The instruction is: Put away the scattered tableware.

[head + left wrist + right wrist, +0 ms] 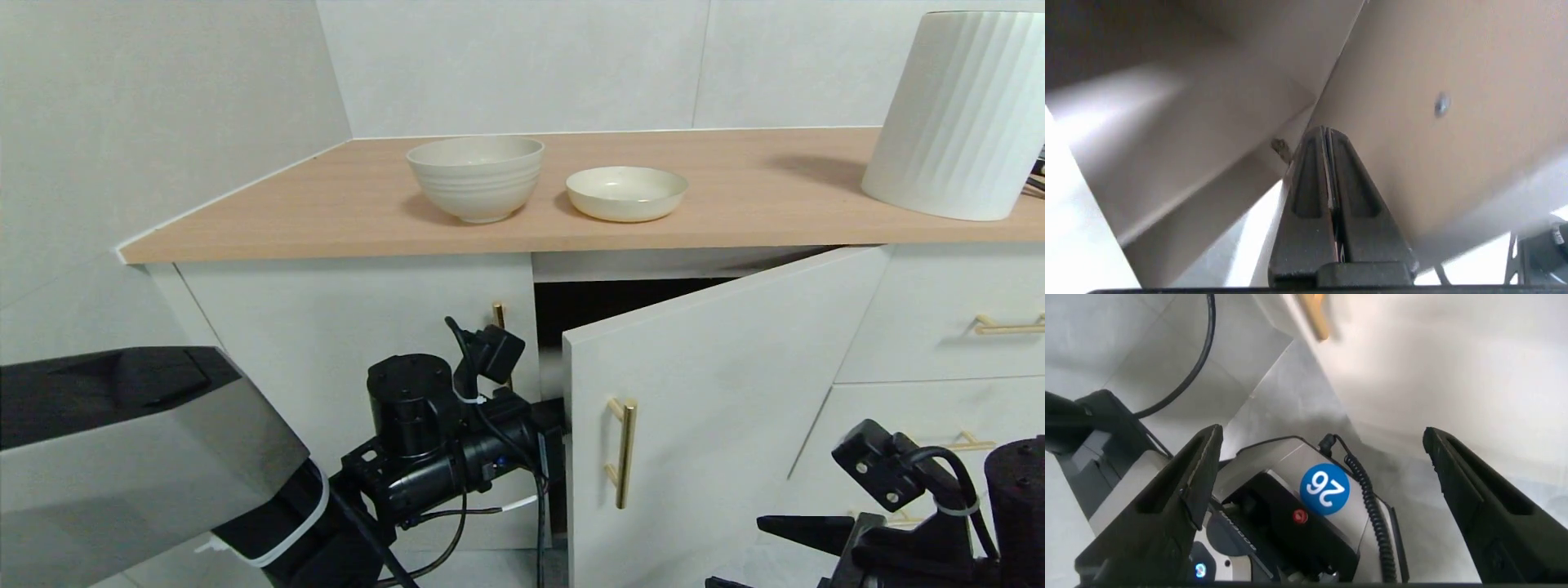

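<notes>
Wooden countertop (326, 212) ran just above the half-open white cabinet door (718, 408). On it, above the door, sat the ribbed cream bowl (476, 175) and the shallow cream dish (626, 193), untouched. Our left gripper (1325, 139), fingers pressed together, was tucked behind the door's free edge; our right gripper (1323, 457) hung spread wide, low before the door. We judged door-opening underway; next, push it wider, then fetch the bowl.

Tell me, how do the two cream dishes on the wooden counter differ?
The bowl is tall and deep, with ridged bands round its side; the shallow dish is low and smooth. The bowl stands left of the shallow dish. Both are cream, upright and apart on the countertop.
</notes>
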